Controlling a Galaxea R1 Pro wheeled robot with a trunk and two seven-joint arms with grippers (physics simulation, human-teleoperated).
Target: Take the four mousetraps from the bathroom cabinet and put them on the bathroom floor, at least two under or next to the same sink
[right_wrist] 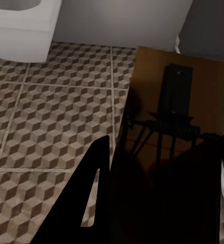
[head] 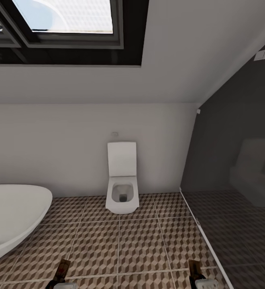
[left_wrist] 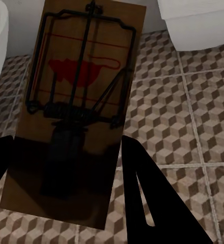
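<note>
I hold one mousetrap in each hand above the cube-patterned bathroom floor (head: 140,241). In the left wrist view a brown mousetrap (left_wrist: 76,101) with dark wire and a red mark sits clamped in my left gripper (left_wrist: 66,147), its black fingers (left_wrist: 152,203) on either side. My right gripper (right_wrist: 163,152) is shut on a second mousetrap (right_wrist: 183,101). In the head view both traps poke up at the lower edge, the left mousetrap (head: 62,268) and the right mousetrap (head: 194,268). The cabinet and the sink are out of view.
A white square toilet (head: 122,180) stands against the far wall straight ahead. The white oval bathtub (head: 12,212) fills the left side. A dark glass partition (head: 237,180) runs along the right. A skylight (head: 64,24) sits overhead in the sloped ceiling.
</note>
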